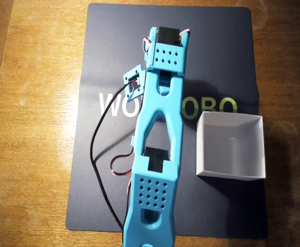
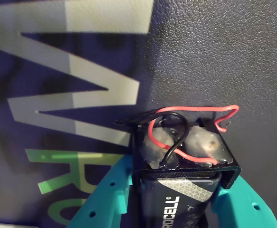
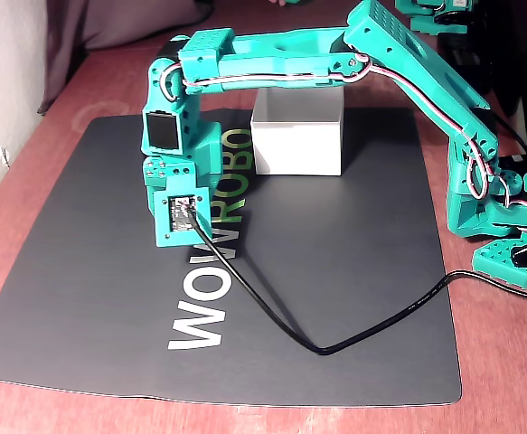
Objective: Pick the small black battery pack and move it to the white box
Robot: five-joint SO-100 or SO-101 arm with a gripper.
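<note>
Your teal fingers (image 2: 176,199) are clamped on the small black battery pack with red and black wires (image 2: 183,164) (long axis along them); the white open card box (image 1: 231,146) lies right in the overhead view.

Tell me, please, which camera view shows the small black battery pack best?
The wrist view: the battery pack fills the lower frame between the gripper fingers, lettering and red and black wires plain. In the overhead and fixed views the arm hides the pack, so neither shows it.

A dark mat (image 1: 216,206) with pale lettering covers the wooden table (image 1: 31,103).
</note>
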